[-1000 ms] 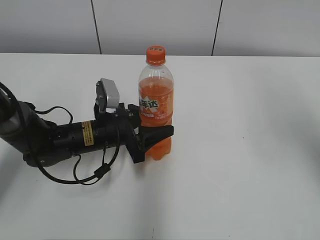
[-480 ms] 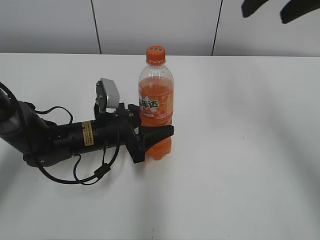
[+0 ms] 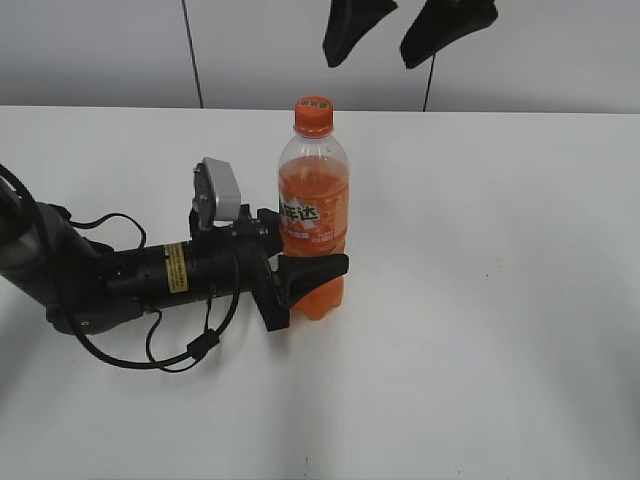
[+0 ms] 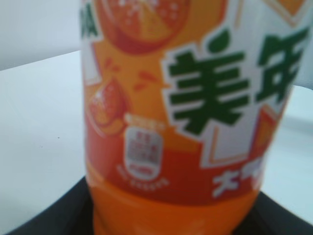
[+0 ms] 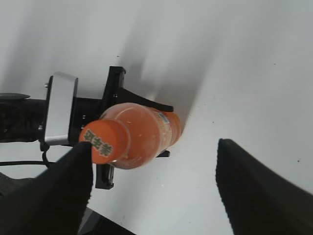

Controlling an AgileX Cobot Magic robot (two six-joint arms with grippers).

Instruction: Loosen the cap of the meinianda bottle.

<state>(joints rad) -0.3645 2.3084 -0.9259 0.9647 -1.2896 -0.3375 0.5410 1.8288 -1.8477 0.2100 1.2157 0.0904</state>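
On the table (image 3: pixel 500 300), left gripper (image 3: pixel 312 280) clamps the bottle (image 3: pixel 312 215) steady; right gripper (image 3: pixel 408 30), jaws wide, hangs above the cap (image 3: pixel 312 113).

Right end effector (image 3: pixel 410 35) cut off by top edge in exterior view, only two dark finger tips showing, arm unseen. Bottle (image 4: pixel 186 122) fills left wrist view, blurred, cap and base out of frame, label characters cropped. Left end effector (image 3: pixel 310 285) hides bottle's lower side.
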